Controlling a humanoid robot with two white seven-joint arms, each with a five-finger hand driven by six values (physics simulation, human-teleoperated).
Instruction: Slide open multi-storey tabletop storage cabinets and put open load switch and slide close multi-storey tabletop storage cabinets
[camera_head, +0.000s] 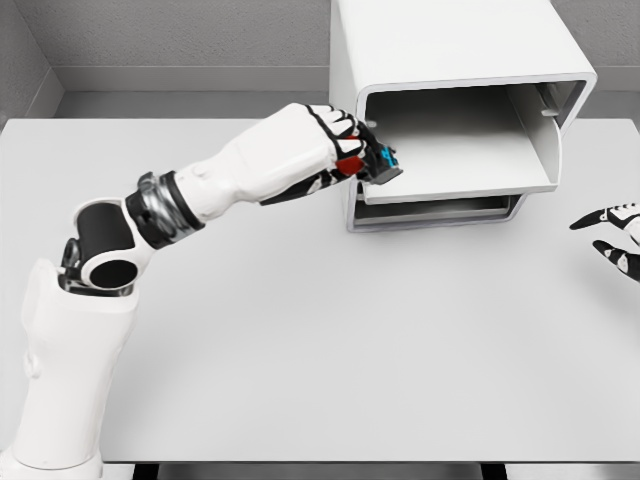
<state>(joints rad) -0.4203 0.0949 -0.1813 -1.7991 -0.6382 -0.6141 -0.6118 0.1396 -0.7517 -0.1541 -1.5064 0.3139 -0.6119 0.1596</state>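
Head view: left hand (350, 150) pinching load switch (384, 162) at open cabinet (455, 60) drawer (460, 150) left lip; risk snagging, dropping on counter (300, 350).

A small grey load switch with blue and red parts (380, 163) is gripped in the left hand (335, 150), at the front left corner of the white storage cabinet's pulled-out drawer (470, 175). The right hand (615, 235) is seen spread above the white worktop (320, 340), well apart.

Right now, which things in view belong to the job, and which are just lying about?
In the job:
cabinet
open drawer
switch
left hand, holding the switch at the drawer's front corner

Just there:
table
right hand, idle at the right edge
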